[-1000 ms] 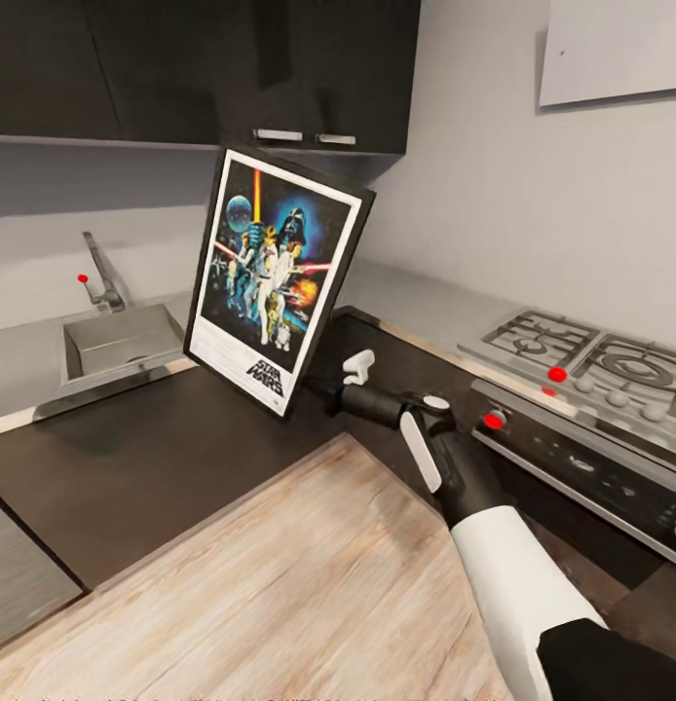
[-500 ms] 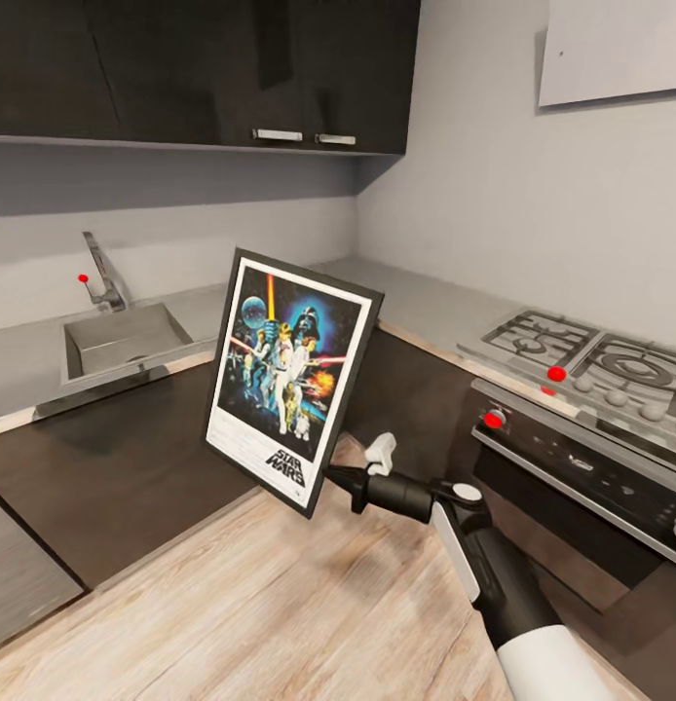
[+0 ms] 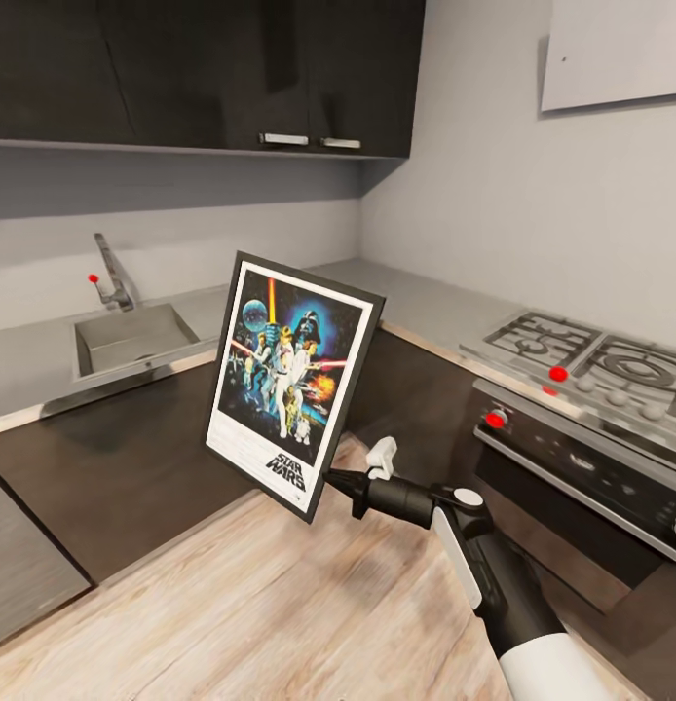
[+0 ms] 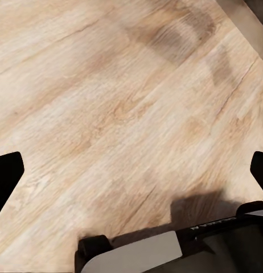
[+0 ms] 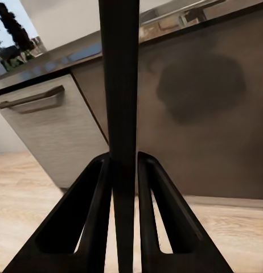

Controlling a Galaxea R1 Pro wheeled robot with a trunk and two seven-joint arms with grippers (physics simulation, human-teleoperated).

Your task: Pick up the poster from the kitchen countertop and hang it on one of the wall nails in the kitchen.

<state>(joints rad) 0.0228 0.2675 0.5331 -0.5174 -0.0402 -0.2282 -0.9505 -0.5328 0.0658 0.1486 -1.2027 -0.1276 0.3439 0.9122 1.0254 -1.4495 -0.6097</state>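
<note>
The poster (image 3: pixel 289 375), black-framed with a white border and dark blue Star Wars artwork, hangs upright and slightly tilted in the air over the wooden floor, in front of the corner cabinets. My right gripper (image 3: pixel 330 477) is shut on its lower right edge. In the right wrist view the poster (image 5: pixel 119 68) appears edge-on as a dark bar clamped between the two fingers (image 5: pixel 97 187). The glossy grey kitchen countertop (image 3: pixel 426 297) runs along both walls behind the poster. My left gripper (image 4: pixel 131 173) stands open above the wooden floor, holding nothing.
A steel sink (image 3: pixel 133 336) with a tap sits in the countertop at the left. At the right stand a gas hob (image 3: pixel 586 355) and an oven front. Dark wall cabinets (image 3: pixel 202 68) hang above. A white panel (image 3: pixel 616 49) is on the right wall.
The right gripper has carried the poster down and back from the countertop, out over the floor. Over the last half second it has barely moved; the view shifted slightly.
</note>
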